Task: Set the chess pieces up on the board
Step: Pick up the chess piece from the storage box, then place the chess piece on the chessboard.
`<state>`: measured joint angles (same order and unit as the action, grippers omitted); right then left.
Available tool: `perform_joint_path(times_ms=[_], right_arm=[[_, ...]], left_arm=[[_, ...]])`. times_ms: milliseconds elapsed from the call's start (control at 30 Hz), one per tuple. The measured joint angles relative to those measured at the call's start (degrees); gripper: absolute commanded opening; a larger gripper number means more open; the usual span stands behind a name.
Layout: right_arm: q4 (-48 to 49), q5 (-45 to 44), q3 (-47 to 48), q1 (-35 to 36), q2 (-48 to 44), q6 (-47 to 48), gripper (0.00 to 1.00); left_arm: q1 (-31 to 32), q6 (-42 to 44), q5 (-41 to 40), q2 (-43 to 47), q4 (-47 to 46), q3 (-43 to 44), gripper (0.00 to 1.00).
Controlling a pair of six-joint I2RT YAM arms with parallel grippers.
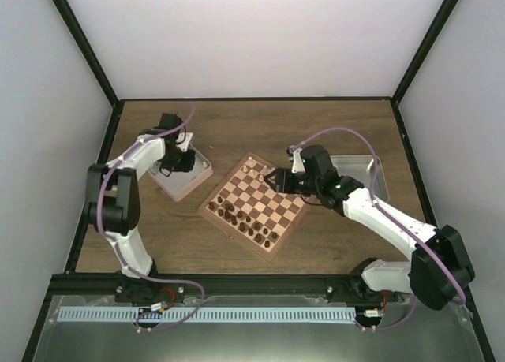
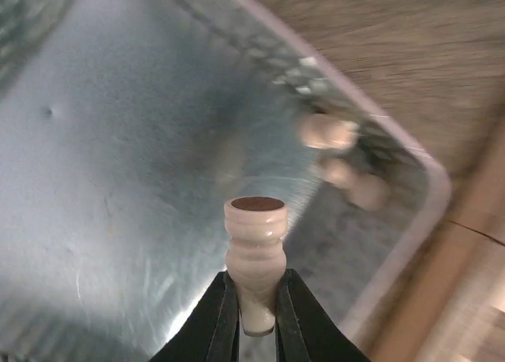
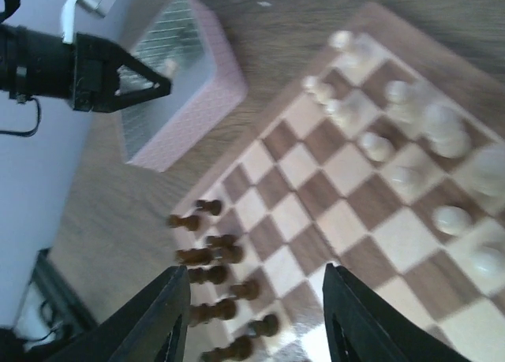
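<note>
Nearest the arm bases, dark pieces [image 1: 241,220] are standing along the near-left edge of the board [image 1: 267,196], with light pieces [image 1: 251,169] gathering at its far corner. The right jaws are hovering over the board's right side, spread wide with nothing between them.

Farther off to the left, the left jaws are pinching a light piece [image 2: 254,248] by its slim part, over the floor of the tray [image 2: 118,181]. Spare pieces [image 2: 339,153] are lying in that tray's corner.

The held piece's long axis is running on out past the tips, felted base outermost, so I judge it is needing a turn to base-down before landing. The board is lying to the right of the left jaws, just beside the tray. The right arm is sitting nearer the board but empty, so the carry is probably falling to the left arm.
</note>
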<state>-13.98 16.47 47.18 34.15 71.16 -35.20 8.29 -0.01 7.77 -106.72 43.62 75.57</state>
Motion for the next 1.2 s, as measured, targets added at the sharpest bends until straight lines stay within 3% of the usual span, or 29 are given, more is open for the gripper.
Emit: perform_joint_path(times_ms=[200, 367, 533, 767, 933, 1133, 1200], right_arm=[[9.9, 11.7, 0.7, 0.4, 3.3, -1.7, 0.57], [14.4, 17.6, 5.9, 1.0, 7.9, -4.0, 0.62], [17.2, 21.1, 12.7, 1.3, 10.4, -5.2, 0.61], [15.3, 20.1, 15.7, 1.4, 11.9, -5.6, 0.58], [12.3, 19.5, 16.1, 1.7, 14.9, -5.2, 0.49], [11.1, 20.7, 16.1, 2.4, 16.7, -5.2, 0.23], [11.7, 21.3, 16.1, 2.4, 16.7, -6.2, 0.16]], left_arm=[[1.7, -0.3, 9.8, 13.9, -0.7, -1.8, 0.04], [8.5, 1.4, 20.7, 23.6, -5.7, -5.7, 0.05], [14.3, 4.4, 29.6, 26.5, -8.2, -9.6, 0.05], [14.6, 6.4, 34.1, 26.6, -9.5, -11.1, 0.06], [14.9, 6.7, 35.3, 26.6, -10.6, -11.3, 0.06], [14.9, 6.7, 35.7, 26.6, -11.0, -11.3, 0.06], [14.9, 6.7, 35.9, 26.6, -11.0, -11.3, 0.15]])
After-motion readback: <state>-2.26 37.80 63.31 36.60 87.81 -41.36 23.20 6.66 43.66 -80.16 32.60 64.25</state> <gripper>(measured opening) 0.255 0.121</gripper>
